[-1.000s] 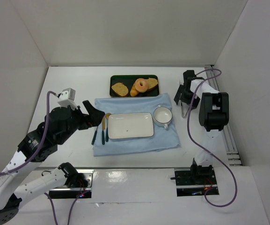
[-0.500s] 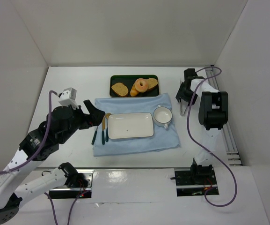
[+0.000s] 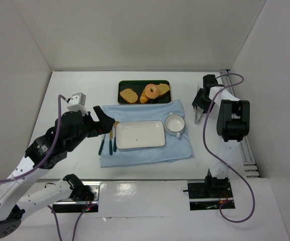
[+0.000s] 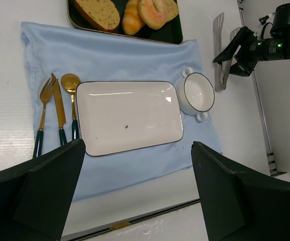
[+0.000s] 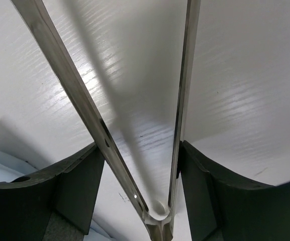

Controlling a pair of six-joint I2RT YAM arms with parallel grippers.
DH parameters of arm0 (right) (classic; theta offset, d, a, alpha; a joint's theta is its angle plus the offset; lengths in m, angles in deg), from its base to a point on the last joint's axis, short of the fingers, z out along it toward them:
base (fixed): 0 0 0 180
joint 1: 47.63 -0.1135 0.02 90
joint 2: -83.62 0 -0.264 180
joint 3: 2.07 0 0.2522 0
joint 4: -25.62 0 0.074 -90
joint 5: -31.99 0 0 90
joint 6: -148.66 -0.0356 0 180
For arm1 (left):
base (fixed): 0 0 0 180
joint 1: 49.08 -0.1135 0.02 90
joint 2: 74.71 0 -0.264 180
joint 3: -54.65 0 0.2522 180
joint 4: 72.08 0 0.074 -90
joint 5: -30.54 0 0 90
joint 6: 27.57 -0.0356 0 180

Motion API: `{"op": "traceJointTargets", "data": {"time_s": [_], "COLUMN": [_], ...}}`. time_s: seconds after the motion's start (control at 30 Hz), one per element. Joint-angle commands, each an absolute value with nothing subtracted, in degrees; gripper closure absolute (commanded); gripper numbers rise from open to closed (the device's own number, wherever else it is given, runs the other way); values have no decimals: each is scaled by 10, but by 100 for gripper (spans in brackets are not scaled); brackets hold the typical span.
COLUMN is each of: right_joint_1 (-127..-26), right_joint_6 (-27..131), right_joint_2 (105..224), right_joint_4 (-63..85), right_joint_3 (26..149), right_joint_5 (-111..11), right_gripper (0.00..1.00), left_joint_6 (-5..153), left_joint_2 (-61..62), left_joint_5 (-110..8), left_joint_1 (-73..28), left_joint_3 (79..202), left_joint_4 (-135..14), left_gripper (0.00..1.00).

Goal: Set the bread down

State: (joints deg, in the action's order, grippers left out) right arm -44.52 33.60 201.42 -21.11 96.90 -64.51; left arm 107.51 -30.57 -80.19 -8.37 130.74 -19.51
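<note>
Golden-brown and glazed, the small ring-shaped bread (image 3: 151, 91) lies, seen from above, on the dark rectangular tray (image 3: 122, 84) at the far side of the white surface (image 3: 74, 85), well apart from both the left pincer (image 3: 106, 122) and the right pincer (image 3: 200, 100). From the left wrist, that pincer's black fingers (image 4: 34, 191) stand released and wide, nothing between them, over the white rectangular plate (image 4: 129, 115). From the right wrist, the fingers press both arms of the long steel tongs (image 5: 64, 75), grasping them.

I find the bread (image 3: 151, 91), a small golden-orange glazed ring, hole facing up, lying in the dark tray (image 3: 134, 84) between the roll (image 3: 143, 96) and a toast slice (image 3: 164, 89), touching both.
</note>
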Motion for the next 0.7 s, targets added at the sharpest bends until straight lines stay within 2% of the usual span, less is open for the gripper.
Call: {"op": "traceJointTargets", "data": {"time_s": [0.0, 0.27, 0.67], "right_joint_1": [-439, -439, -439], "right_joint_6": [326, 326, 357], "right_joint_2": [1950, 1860, 1912], "right_joint_4": [-165, -109, -150], "right_joint_3": [963, 1019, 1185], "right_joint_5": [-629, -593, -422], "right_gripper": [33, 35, 35], "left_joint_6": [1062, 1057, 1062], "left_joint_2": [-303, -303, -303], "left_joint_5": [-807, -807, -807], "left_joint_1": [-81, -81, -81], "left_joint_3": [1317, 1317, 1306], "left_joint_4": [-219, -230, -240], "left_gripper": [0, 0, 0]}}
